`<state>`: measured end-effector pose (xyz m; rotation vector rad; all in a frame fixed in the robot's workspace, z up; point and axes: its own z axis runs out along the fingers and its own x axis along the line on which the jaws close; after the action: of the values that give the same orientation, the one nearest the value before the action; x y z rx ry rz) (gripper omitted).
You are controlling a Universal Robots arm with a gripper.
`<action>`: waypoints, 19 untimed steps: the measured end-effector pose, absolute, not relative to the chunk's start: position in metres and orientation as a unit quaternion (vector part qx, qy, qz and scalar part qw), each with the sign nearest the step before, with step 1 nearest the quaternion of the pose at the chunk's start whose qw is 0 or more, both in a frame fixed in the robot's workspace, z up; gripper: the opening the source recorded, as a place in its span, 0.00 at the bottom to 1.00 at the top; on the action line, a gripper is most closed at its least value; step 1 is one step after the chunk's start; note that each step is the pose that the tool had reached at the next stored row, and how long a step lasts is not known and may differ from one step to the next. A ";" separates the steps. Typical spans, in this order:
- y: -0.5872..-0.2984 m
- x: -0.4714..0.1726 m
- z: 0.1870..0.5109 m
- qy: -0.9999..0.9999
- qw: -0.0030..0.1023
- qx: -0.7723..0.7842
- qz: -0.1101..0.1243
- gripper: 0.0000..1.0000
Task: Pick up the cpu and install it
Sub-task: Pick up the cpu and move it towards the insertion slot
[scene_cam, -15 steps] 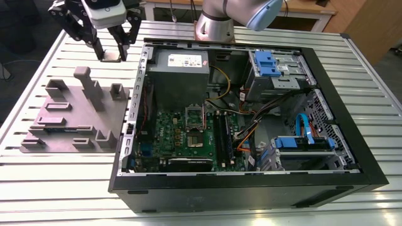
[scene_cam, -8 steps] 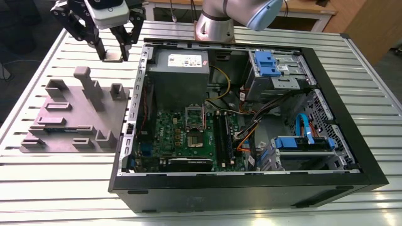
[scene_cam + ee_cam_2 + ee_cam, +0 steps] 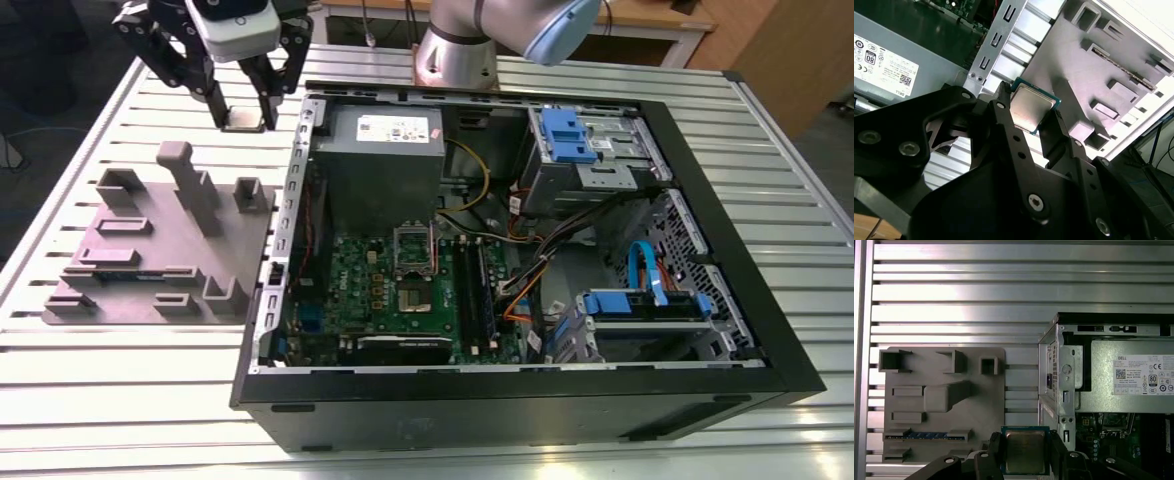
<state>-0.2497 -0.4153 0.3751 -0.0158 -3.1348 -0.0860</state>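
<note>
Toward the exterior view's left rear, above the slatted surface (image 3: 80, 150): reaches leftward from behind the case (image 3: 534, 395) with one arm (image 3: 461, 45), wrist bent down, and aims one end effector (image 3: 246, 116) at the slats. Pinches one cpu (image 3: 244, 124) narrowly between two black fingers (image 3: 995, 452), by two opposite edges. Holds it just off the case's far corner at the exterior view's left, beyond the far edge of the fixture (image 3: 160, 250); keeps it well above the slats. Presents the chip's silver-grey metal top to both wrist views, with a thin green rim around it. Being square, offers no long axis to name; sits with edges parallel and square to the slats in the first wrist view. Left of the case, counts one grey fixture flat on the surface, with one memory stick (image 3: 929, 436) seated in a slot. Rightward, counts one open case lying on its side, with one grey power supply (image 3: 380, 150) nearest the end effector, one green motherboard (image 3: 387, 300) with one socket (image 3: 414, 250), and, toward the exterior view's right, two blue drive carriers (image 3: 567, 135).
</note>
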 end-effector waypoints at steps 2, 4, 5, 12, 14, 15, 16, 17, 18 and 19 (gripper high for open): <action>-0.415 -0.249 0.375 -1.000 0.003 -0.005 -0.027 0.47; -0.415 -0.249 0.375 -1.000 0.003 -0.005 -0.027 0.47; -0.415 -0.249 0.375 -1.000 0.003 -0.005 -0.027 0.47; -0.415 -0.247 0.375 -1.000 0.003 -0.005 -0.027 0.47; -0.415 -0.247 0.375 -1.000 0.003 -0.005 -0.027 0.47; -0.415 -0.247 0.375 -1.000 0.003 -0.005 -0.027 0.47; -0.415 -0.247 0.375 -1.000 0.003 -0.005 -0.027 0.47; -0.415 -0.247 0.375 -1.000 0.003 -0.005 -0.027 0.47; -0.415 -0.246 0.375 -1.000 0.003 -0.005 -0.027 0.47; -0.415 -0.246 0.375 -1.000 0.003 -0.005 -0.027 0.47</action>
<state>-0.2463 -0.4153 0.3750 -0.0158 -3.1348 -0.0860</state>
